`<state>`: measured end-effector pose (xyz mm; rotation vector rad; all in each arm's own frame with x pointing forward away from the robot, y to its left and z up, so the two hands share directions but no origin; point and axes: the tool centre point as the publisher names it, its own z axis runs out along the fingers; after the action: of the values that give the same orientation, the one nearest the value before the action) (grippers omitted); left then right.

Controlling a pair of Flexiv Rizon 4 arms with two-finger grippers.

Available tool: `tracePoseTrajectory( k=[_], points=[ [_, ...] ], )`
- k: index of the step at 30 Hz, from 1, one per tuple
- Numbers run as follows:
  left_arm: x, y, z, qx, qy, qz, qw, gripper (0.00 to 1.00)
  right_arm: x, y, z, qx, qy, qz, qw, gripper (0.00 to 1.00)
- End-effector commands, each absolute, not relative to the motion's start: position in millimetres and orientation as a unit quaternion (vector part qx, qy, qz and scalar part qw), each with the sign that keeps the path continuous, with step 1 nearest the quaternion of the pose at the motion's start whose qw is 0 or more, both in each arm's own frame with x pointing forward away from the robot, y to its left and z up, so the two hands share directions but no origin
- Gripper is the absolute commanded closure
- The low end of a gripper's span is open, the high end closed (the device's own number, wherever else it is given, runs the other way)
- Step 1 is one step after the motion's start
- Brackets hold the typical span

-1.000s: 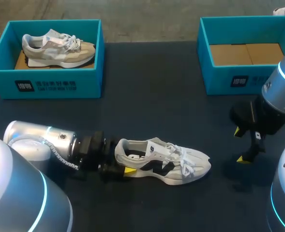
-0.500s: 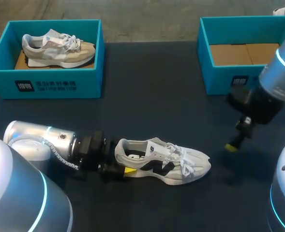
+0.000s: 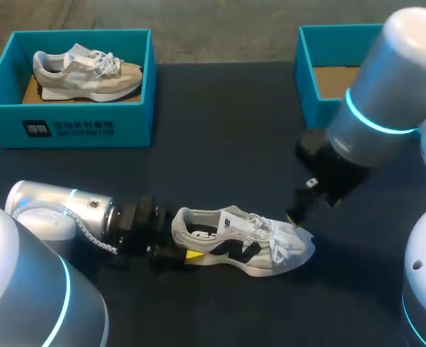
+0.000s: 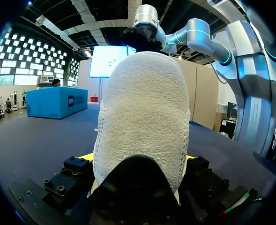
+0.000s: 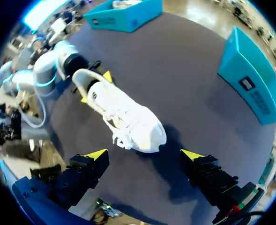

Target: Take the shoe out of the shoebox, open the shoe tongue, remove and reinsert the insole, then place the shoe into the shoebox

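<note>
The left claw (image 3: 178, 249) is clenched on the heel of the white shoe (image 3: 250, 243), which lies on the counter (image 3: 220, 130). The right claw (image 5: 144, 154) hangs spread wide above its toe. Coming down there, it could snag the laces or twist the heel loose. Two shoes, counting the beige shoe (image 3: 86, 72) in the left box (image 3: 90, 129); two boxes, with the right box (image 3: 320, 116); two claws.

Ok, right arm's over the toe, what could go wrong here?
1. The left gripper grips the white shoe only at the heel; a push from the open right gripper, hovering above the toe, may twist it loose.
2. The laces hang loose over the shoe's side and could snag a finger going in.
</note>
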<state>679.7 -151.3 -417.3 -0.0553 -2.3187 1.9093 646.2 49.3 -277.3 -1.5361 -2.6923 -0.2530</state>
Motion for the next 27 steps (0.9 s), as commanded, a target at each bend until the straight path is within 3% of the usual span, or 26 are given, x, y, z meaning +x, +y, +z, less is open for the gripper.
tracePoseTrajectory(
  k=[1,14,27],
  points=[
    [679,-151,-416,-0.018,-0.771,0.633,0.069,1.00,646,55,-276,-0.643,-0.763,-0.008,-0.062,0.00],
    [679,-151,-416,-0.018,-0.771,0.633,0.069,1.00,642,111,-263,-0.689,-0.715,0.038,-0.111,0.00],
    [679,-151,-416,-0.018,-0.771,0.633,0.069,1.00,642,147,-272,-0.730,-0.669,0.083,-0.112,0.00]
  ],
)
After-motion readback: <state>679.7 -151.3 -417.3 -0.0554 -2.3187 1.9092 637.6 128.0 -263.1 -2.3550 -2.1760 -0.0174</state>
